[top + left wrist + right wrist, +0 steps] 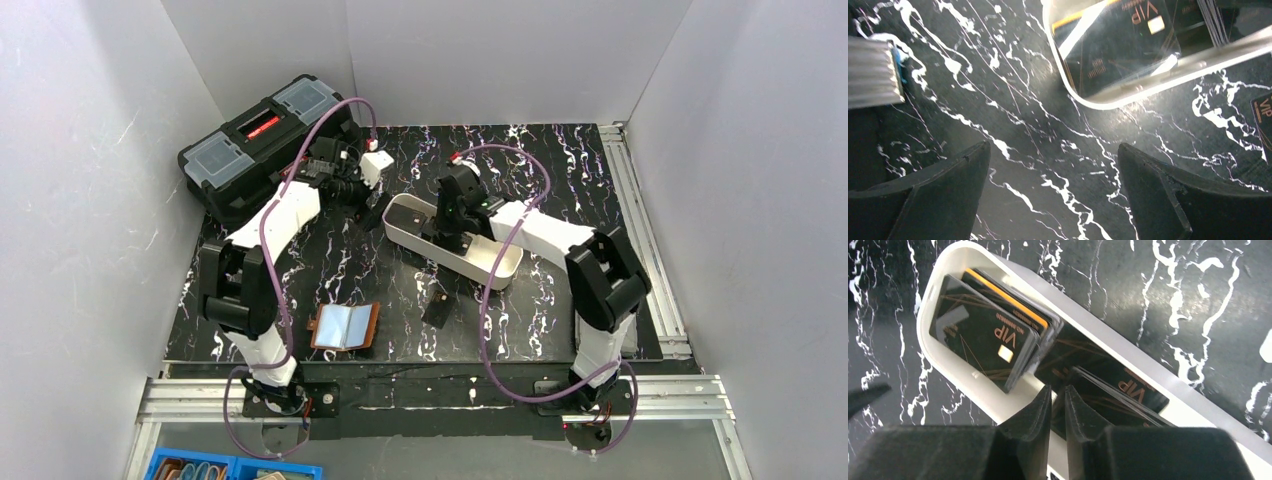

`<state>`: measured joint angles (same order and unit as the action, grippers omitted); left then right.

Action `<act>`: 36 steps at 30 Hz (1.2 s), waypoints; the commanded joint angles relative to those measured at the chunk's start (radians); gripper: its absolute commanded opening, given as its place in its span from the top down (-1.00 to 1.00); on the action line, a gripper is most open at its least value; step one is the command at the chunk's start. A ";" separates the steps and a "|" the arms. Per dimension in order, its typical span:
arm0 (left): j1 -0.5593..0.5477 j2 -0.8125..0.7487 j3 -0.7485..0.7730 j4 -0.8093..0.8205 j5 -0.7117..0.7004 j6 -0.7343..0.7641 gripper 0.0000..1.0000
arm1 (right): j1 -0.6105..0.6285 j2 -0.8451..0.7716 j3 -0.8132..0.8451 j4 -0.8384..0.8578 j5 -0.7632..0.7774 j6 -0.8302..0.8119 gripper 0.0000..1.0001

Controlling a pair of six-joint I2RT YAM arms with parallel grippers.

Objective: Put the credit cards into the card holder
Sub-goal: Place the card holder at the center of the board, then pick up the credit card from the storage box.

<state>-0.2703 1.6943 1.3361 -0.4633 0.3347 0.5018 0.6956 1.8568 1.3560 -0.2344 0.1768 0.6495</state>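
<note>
Top external view, entries by size. Table point(560, 170): black, white-veined, bearing everything listed. Toolbox point(262, 140): beyond the tray's far-left end, no part in the task. Tray point(497, 262): white, oblong, mid-table, holds most of the cards point(983, 337). Left gripper point(1053, 150): just off the tray's left end, jaws wide apart over bare table, holding nothing. Right gripper point(1057, 390): down inside the tray, jaws drawn to a thin slit beside the leaning stack; whether a card is caught in the slit cannot be told. Wallet point(345, 326): on the near-left side of the tray, well apart from it, lying open with the pale lining up and no card in it. Loose card point(436, 308): on the table just near of the tray. Step judged: picking a card out of the tray. Next move calls for lifting one card clear of the tray wall, then carrying it to the wallet, which likely needs steadying. Only the top view shows the wallet; the left wrist view also shows the loose card. Only the wrist views show the jaws, the right one also the VIP print.
</note>
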 commanded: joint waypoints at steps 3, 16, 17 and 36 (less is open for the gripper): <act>-0.011 0.034 0.134 0.032 0.089 0.027 -0.99 | -0.026 -0.190 -0.116 0.059 -0.007 0.054 -0.21; -0.213 0.236 0.280 0.078 0.115 0.237 -0.99 | -0.157 -0.479 -0.540 0.192 -0.093 0.216 -0.62; -0.227 0.250 0.285 0.080 0.115 0.255 -0.99 | -0.169 -0.477 -0.558 0.217 -0.113 0.228 -0.61; -0.278 0.291 0.212 0.143 0.045 0.419 -0.99 | -0.265 -0.285 -0.721 0.800 -0.432 0.436 -0.25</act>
<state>-0.5354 2.0167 1.5745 -0.3241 0.3992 0.8818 0.4423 1.5494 0.6369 0.4572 -0.2043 1.0443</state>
